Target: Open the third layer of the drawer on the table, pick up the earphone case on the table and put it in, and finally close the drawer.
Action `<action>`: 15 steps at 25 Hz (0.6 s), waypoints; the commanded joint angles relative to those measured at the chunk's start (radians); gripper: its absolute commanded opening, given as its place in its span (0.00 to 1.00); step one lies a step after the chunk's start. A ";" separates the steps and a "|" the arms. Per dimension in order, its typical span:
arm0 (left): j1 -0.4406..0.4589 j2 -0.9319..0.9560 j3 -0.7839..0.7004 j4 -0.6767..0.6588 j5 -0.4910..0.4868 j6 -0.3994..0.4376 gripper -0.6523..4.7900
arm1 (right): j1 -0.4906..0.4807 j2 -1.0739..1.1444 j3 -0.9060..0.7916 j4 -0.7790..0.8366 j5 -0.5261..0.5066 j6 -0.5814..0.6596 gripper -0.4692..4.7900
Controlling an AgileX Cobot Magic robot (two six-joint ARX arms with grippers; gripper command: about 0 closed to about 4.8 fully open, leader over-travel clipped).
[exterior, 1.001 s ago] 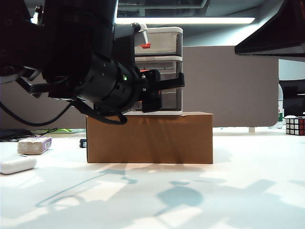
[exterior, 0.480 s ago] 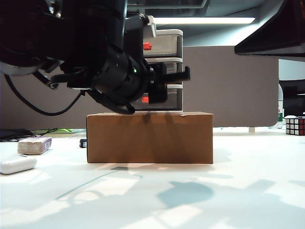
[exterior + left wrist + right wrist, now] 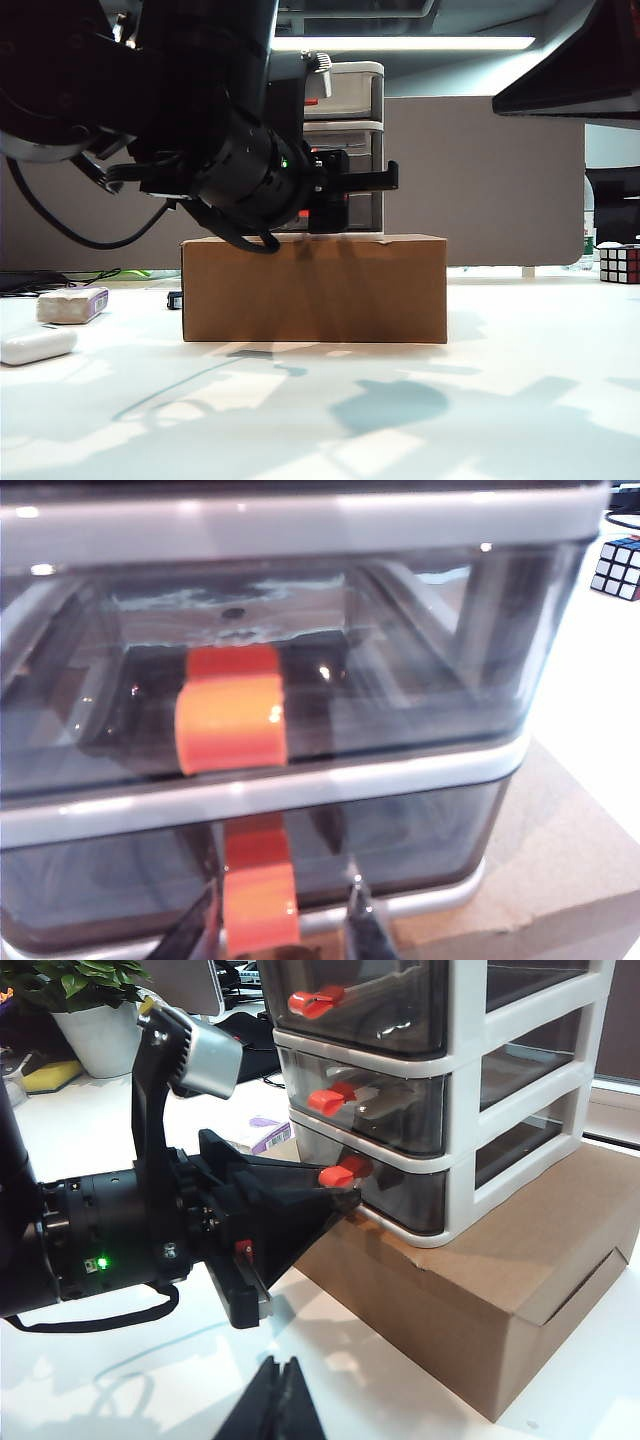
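Left wrist view puts the third layer's red handle straight ahead between the left gripper's narrowly parted fingers, not yet pinched. Right gripper hangs back, fingers together. Earphone case lies on the counter, well apart.

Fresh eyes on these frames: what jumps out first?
The left gripper, at the end of a bulky black arm, sits right at the red handle of the third layer, its jaws standing either side of the tab. The drawer stands on a brown cardboard box mid-table. The earphone case lies untouched at the far left of the table; the right gripper hangs clear, fingers together.
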 commanded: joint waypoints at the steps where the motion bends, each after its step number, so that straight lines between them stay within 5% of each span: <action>1: 0.003 -0.002 0.004 0.010 -0.003 0.000 0.37 | 0.000 -0.002 0.003 0.017 -0.002 -0.003 0.08; 6: 0.003 -0.002 0.004 0.010 -0.004 -0.001 0.11 | 0.000 -0.002 0.003 0.017 -0.002 -0.003 0.08; 15: 0.003 -0.002 0.002 0.009 -0.004 -0.062 0.11 | 0.000 0.135 0.040 0.241 0.008 -0.002 0.08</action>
